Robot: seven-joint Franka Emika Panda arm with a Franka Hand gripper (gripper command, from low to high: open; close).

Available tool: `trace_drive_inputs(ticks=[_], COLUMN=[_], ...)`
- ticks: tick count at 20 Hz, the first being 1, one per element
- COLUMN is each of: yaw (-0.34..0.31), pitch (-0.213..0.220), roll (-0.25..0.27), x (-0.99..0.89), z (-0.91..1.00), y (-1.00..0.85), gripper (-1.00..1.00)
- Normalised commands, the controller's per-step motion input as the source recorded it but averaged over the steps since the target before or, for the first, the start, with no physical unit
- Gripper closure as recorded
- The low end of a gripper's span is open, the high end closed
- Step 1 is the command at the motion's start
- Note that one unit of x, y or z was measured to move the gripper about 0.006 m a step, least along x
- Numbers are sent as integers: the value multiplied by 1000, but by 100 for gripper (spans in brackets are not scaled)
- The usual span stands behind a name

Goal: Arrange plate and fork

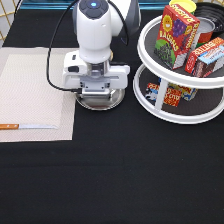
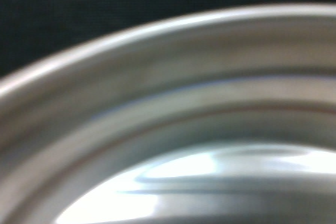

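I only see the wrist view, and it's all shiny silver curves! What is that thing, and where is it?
Observer: It's the round shiny silver metal plate. It sits on the black table, right beside the exterior view's right edge of the beige woven placemat.
Operator: Where's my tool?
Observer: The tool is low, directly over the plate, and hides most of it.
Operator: Is the fork there?
Observer: No fork shows anywhere. Only a wooden-handled knife lies on the placemat, toward the exterior view's bottom left.
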Motion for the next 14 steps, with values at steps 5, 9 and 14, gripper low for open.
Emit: trace_drive_inputs(ticks=[5, 9, 14], yaw=[0, 2, 10], pitch=[77, 80, 83], roll=[21, 52, 91], x=[258, 285, 275], z=[105, 121, 134], y=[-614, -689, -793], gripper=[-100, -100, -100])
